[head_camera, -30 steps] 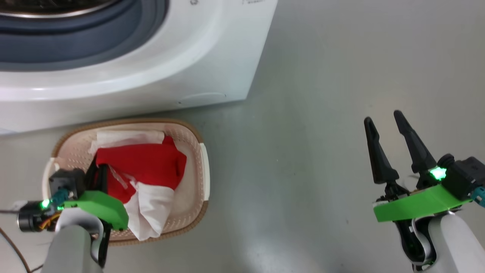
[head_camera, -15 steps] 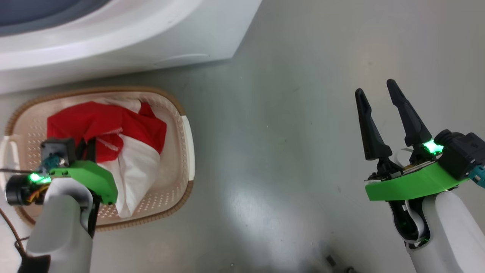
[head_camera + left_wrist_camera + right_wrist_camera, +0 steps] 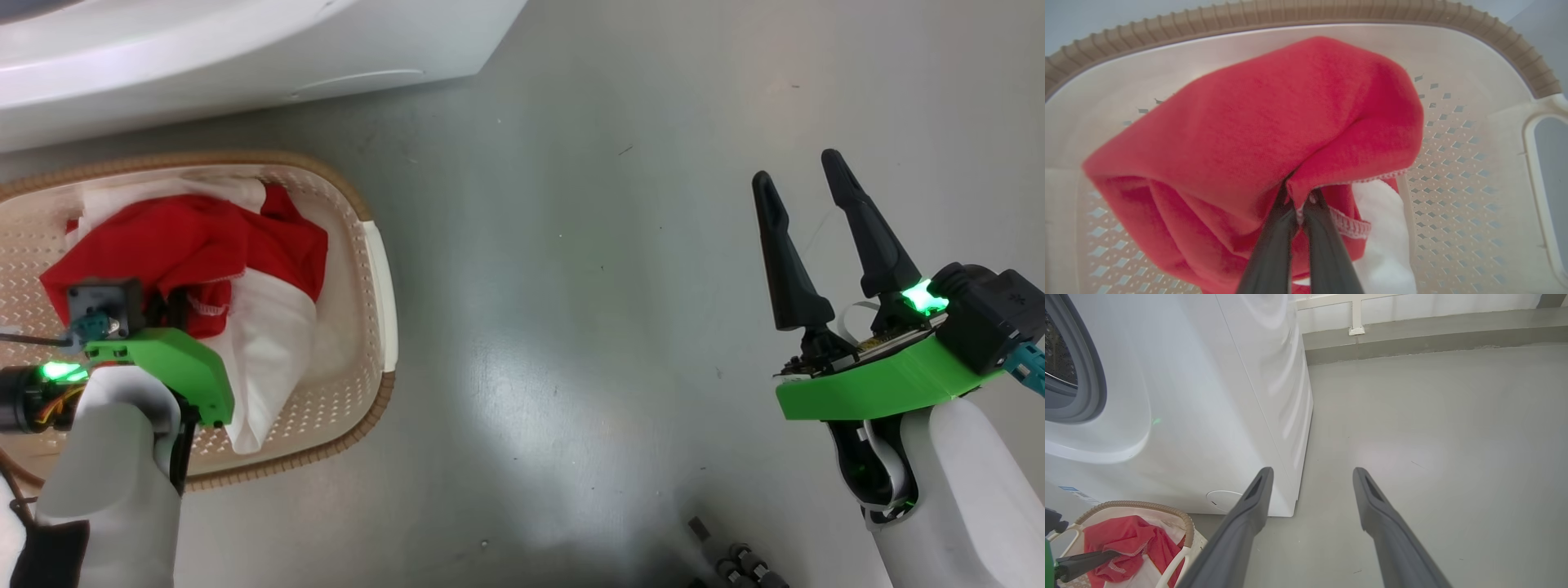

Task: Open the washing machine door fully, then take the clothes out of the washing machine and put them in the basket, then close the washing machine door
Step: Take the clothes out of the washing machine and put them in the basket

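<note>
The cream basket point(image 3: 371, 245) with its brown rim point(image 3: 1290, 12) stands on the floor in front of the white washing machine point(image 3: 245, 49). Red and white clothes point(image 3: 188, 237) lie bunched inside it. My left gripper point(image 3: 1298, 200) is down in the basket, shut on a fold of the red clothes point(image 3: 1274, 122). My right gripper point(image 3: 798, 171) hovers open over bare floor to the right, holding nothing. In the right wrist view the right gripper point(image 3: 1312, 471) points past the machine's corner point(image 3: 1290, 498), with the basket point(image 3: 1139, 504) at lower left. The washing machine door is out of view.
The machine's grey rubber ring point(image 3: 1090, 388) and the drum's edge show at the far left of the right wrist view. Grey floor point(image 3: 571, 286) stretches between basket and right arm. A low wall ledge point(image 3: 1412, 330) runs behind. Small dark parts point(image 3: 735, 563) sit at the bottom edge.
The head camera has swung, so the machine and basket have slid up and left in the picture. My left gripper stays shut on the red garment in the basket. The right gripper stays open.
</note>
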You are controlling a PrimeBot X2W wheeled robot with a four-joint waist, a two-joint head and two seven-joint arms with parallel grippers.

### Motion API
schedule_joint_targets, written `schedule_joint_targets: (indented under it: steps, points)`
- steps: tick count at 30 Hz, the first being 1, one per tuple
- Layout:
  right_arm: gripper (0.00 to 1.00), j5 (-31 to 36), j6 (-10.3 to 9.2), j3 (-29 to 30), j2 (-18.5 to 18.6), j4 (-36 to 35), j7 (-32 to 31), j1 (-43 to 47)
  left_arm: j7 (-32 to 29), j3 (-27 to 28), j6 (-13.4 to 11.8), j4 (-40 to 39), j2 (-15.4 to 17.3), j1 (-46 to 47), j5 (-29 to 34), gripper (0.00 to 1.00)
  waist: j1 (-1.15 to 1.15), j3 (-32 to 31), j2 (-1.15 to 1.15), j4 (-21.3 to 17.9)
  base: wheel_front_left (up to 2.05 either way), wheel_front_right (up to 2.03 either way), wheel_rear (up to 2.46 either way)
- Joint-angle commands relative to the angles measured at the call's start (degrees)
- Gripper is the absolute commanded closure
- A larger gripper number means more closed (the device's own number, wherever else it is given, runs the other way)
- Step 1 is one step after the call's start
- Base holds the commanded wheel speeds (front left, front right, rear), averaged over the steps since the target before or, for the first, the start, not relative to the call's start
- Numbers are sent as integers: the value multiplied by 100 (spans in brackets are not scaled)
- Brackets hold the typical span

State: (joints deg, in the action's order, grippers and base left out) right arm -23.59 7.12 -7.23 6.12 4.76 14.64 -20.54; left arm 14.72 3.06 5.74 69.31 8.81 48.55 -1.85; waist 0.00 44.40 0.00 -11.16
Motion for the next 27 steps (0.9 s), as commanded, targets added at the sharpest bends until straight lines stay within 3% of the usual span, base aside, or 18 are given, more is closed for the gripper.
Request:
schedule_joint_targets:
  steps: [1, 4, 7, 8, 15, 17, 27]
  points:
    - [0, 63, 36, -128, 0, -130, 36, 17, 28, 75, -30, 5, 250, -90, -42, 100, 0, -6, 0, -9, 0, 0, 0]
    - [0, 66, 36, -130, 2, -118, 36, 15, 28, 62, -33, 41, 251, -86, -68, 100, 0, -30, 0, -10, 0, 0, 0]
    - [0, 66, 36, -122, 9, -115, 36, 14, 28, 57, -39, 52, 245, -85, -102, 71, 0, -56, 0, -2, 0, 0, 0]
    - [0, 66, 36, -122, 9, -115, 36, 14, 28, 57, -39, 52, 245, -85, -102, 71, 0, -56, 0, -2, 0, 0, 0]
    - [0, 60, 36, -115, 41, -75, 36, 58, 28, 92, -39, -91, 207, -195, -222, 9, 0, -215, 0, 56, 0, 0, 0]
    - [0, 64, 36, -103, 50, -72, 36, 86, 28, 93, -25, -162, 192, -244, -249, 0, 0, -286, 0, 83, 0, 0, 0]
    - [0, 55, 36, -81, 129, 14, 36, 212, 28, 171, 28, -783, 117, -627, -391, 0, 0, -813, 0, 233, 0, 0, 0]
